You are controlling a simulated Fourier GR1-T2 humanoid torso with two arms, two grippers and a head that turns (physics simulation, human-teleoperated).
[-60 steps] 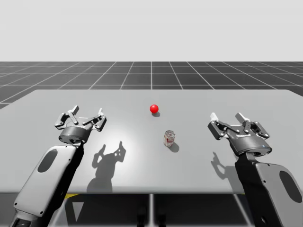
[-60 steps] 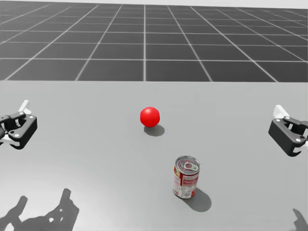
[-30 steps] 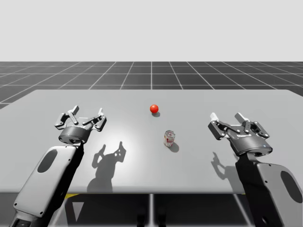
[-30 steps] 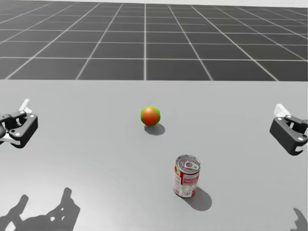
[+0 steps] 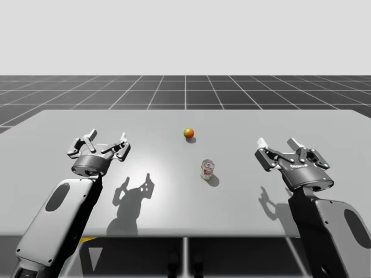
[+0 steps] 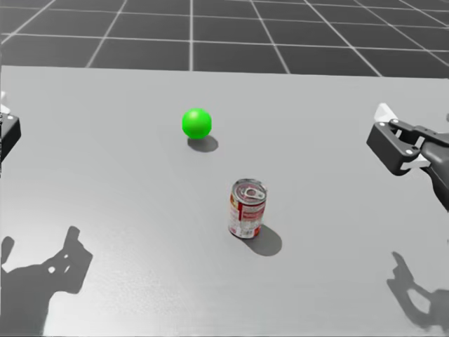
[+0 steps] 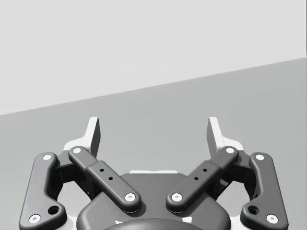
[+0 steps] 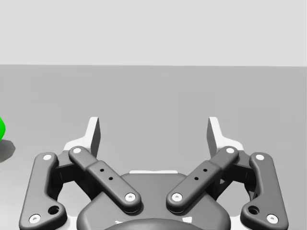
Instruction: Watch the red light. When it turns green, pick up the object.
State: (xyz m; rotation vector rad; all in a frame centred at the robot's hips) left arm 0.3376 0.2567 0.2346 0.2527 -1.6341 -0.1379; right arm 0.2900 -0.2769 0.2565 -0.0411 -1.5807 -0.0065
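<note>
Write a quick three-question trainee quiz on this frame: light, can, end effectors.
1. True or false: in the head view the signal ball is green.
2. The red and white can is: A) lying on its side; B) upright on the table, untouched; C) gripped and lifted.
3. Are the left end effector and right end effector open or shut?
Key: 1 true; 2 B; 3 both open, holding nothing.
</note>
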